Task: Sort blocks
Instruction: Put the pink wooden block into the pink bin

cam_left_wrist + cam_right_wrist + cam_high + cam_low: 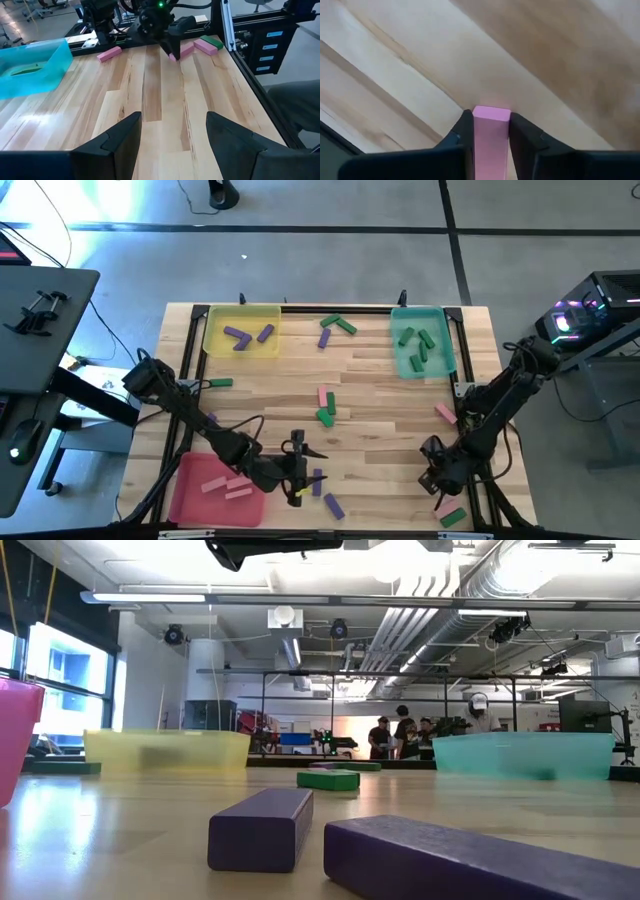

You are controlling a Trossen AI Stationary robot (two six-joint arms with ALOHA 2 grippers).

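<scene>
So my right pincer is clamped on a pink block down at the near right corner of the bench, both fingers pressed flat against its long sides. The block's long axis runs crosswise to the fingers, end face pointing away from the wrist. From my left wrist view it's right down by the wood, and I can't tell if it's actually off the surface.

My left pincer is spread wide with nothing in it, hovering over the near middle of the bench, by a couple of purple blocks.

Progress, I'd say under halfway:
- red tray, near left: three pink in.
- yellow tray, far left: three purple in.
- teal tray, far right: a handful of green in.

Left loose: a green and purple cluster between the far trays, a lone green block at the left edge, a pink and two green mid-bench, another pink one on the right, plus a pink and a green block right by my right pincer. They lie at all angles, no common direction.
</scene>
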